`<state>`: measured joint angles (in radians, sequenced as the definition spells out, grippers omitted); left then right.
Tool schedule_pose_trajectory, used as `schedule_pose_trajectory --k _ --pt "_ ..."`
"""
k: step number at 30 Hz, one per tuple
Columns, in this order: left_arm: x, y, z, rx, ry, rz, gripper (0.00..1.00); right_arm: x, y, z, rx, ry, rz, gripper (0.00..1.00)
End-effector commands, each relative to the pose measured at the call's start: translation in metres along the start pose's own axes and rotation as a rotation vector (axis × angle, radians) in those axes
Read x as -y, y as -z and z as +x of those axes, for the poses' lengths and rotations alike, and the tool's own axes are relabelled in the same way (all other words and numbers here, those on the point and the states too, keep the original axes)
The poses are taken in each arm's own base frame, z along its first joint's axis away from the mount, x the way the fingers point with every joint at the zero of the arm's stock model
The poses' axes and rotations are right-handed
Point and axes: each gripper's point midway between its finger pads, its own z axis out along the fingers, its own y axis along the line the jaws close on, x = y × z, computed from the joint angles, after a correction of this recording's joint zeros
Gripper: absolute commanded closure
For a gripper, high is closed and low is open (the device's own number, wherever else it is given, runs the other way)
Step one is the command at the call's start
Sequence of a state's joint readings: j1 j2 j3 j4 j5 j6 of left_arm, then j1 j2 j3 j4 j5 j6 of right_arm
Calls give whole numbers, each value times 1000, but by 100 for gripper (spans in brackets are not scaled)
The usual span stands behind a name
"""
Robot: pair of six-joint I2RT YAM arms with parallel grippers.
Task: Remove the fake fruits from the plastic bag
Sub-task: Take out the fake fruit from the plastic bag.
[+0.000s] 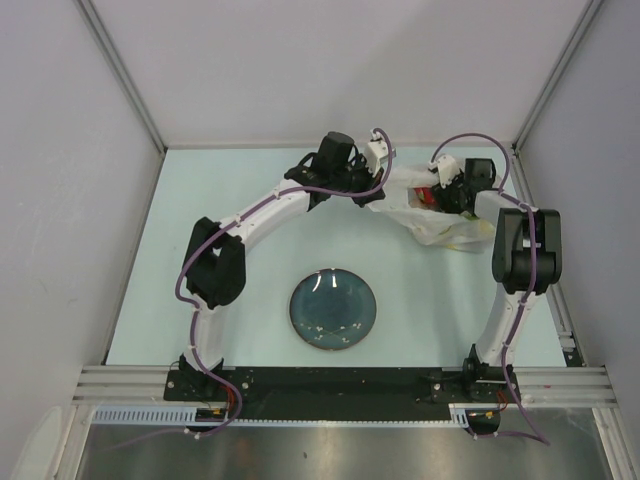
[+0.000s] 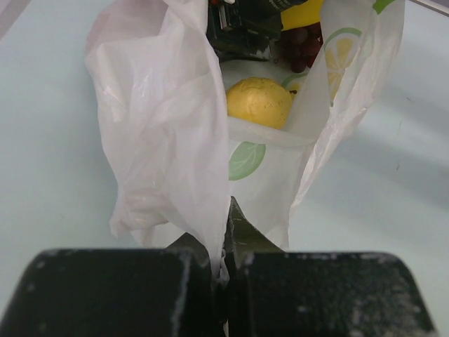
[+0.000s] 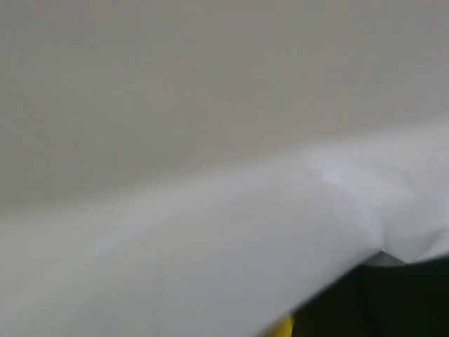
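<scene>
Pinching the left lip of the plastic bag point(image 2: 168, 126), the left gripper point(image 2: 223, 270) is pressing its fingers together on a fold of the film and holding that side up near the far edge of the table, right of centre. The plate point(image 1: 333, 311) is sitting mid-table toward the near edge, well apart from the bag.

The bag is lying with its mouth opening toward the left gripper, its long axis running away from it toward the far-right corner. It is looking thin, crinkly and translucent white, with green leaf and yellow slice prints.

Inside, the round yellow fruit point(image 2: 259, 102) is sitting closest to the mouth, matte and slightly dimpled, resting on the lower film. Past it the dark grape bunch point(image 2: 302, 45) is showing, with a yellow piece point(image 2: 302, 10) above it, probably the banana. No dragon fruit is making itself out clearly.

The right gripper point(image 1: 445, 198) is reaching into the bag from the right side, directly over the fruits, so it is the nearer arm for a pick. Its own camera is showing only blurred white film, so whether the jaws are spread or pressed together I cannot tell.

Judging from this, the next grab is going for the fruits past the round one, straight down the bag's axis.
</scene>
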<state>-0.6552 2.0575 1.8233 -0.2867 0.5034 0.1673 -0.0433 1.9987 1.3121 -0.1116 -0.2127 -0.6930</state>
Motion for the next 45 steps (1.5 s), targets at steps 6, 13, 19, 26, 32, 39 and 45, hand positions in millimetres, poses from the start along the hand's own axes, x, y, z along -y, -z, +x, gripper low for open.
schedule_pose_trajectory --k 6,13,19,26,32,39,45 --pt "1 8 -25 57 -55 -17 100 -24 64 -81 231 1 -162 79" --pt "-12 6 -27 63 -44 -93 100 -62 120 -91 243 -51 -316 90" --pt "-23 8 -35 82 -44 -150 100 -84 148 -89 233 -72 -359 99" --pt "-37 15 -58 136 -75 -197 100 -100 160 -83 208 -37 -366 100" --pt "-50 20 -64 163 -70 -208 99 -87 182 -96 263 -53 -303 100" --pt "-58 23 -63 151 -61 -193 100 -77 217 -125 380 -87 -246 100" --pt "-54 26 -70 161 -77 -166 100 -68 255 -152 515 -120 -212 100"
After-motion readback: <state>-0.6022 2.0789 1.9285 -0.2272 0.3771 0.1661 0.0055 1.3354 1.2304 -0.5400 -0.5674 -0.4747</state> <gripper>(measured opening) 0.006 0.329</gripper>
